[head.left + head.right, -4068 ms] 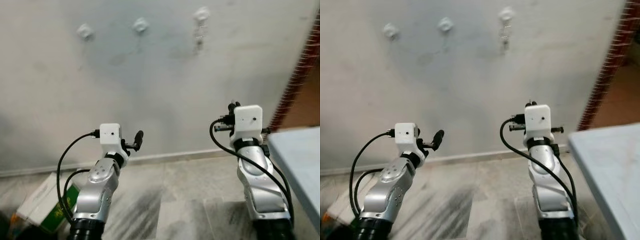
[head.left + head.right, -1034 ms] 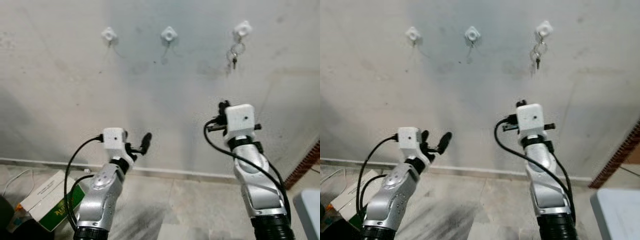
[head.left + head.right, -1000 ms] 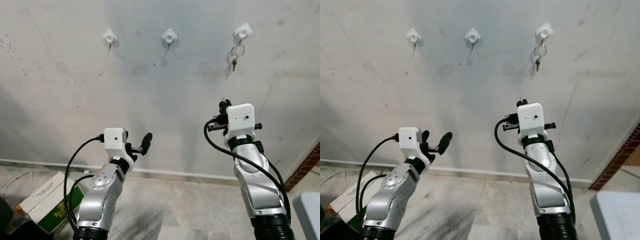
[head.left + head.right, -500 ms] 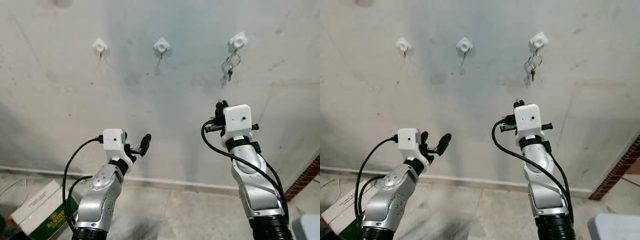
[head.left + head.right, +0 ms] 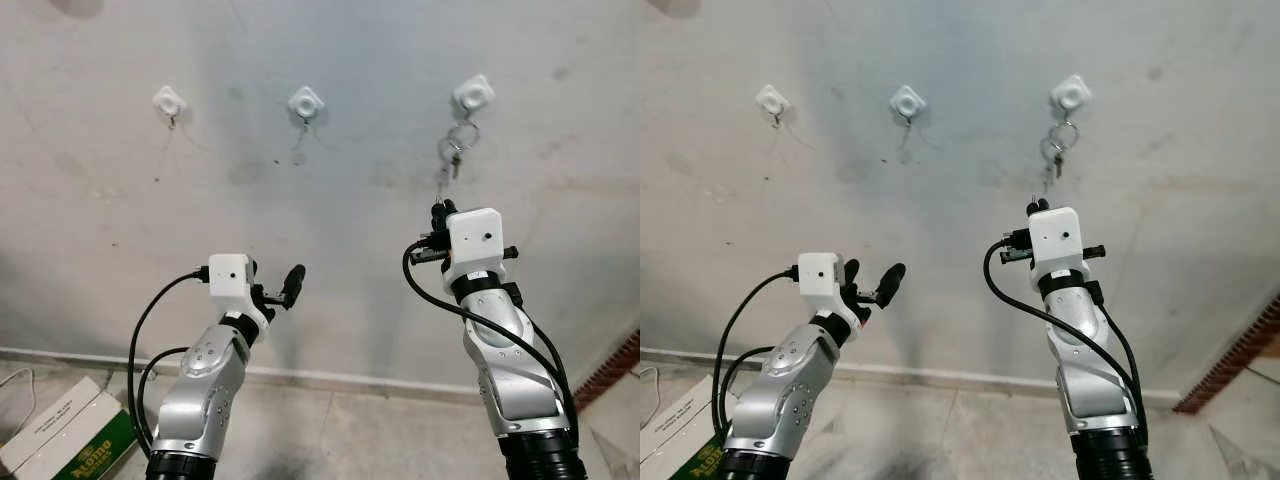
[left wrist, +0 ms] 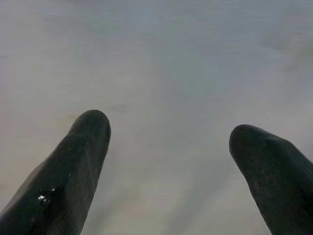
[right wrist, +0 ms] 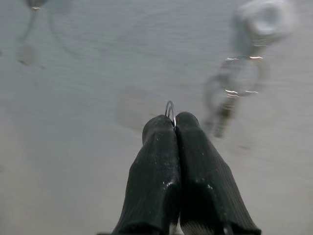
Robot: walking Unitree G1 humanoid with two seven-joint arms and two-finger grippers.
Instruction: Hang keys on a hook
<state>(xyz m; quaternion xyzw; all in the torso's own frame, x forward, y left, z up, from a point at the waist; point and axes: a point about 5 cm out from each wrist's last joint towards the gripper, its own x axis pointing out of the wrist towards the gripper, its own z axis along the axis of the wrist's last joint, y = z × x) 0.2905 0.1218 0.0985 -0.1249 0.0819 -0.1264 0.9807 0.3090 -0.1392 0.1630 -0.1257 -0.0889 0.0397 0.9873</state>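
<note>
Three white hooks sit in a row on the grey wall: a bare left hook [image 5: 168, 101], a bare middle hook [image 5: 305, 101] and a right hook [image 5: 472, 94]. A key ring with keys [image 5: 452, 152] hangs from the right hook. My right gripper [image 5: 437, 210] is raised just below those hanging keys. In the right wrist view its fingers [image 7: 161, 147] are shut on a thin metal ring [image 7: 169, 108], with the hanging keys [image 7: 234, 88] blurred beyond. My left gripper [image 5: 277, 285] is held up lower on the left, open with nothing in it [image 6: 168, 132].
A white and green box [image 5: 60, 440] lies on the floor at the lower left. A red brick edge [image 5: 620, 355] shows at the right. A pale baseboard [image 5: 350, 380] runs along the foot of the wall, with tiled floor [image 5: 340, 440] below.
The view has drawn nearer to the wall and shifted left, so hooks and keys look larger. Both grippers have turned but keep their states.
</note>
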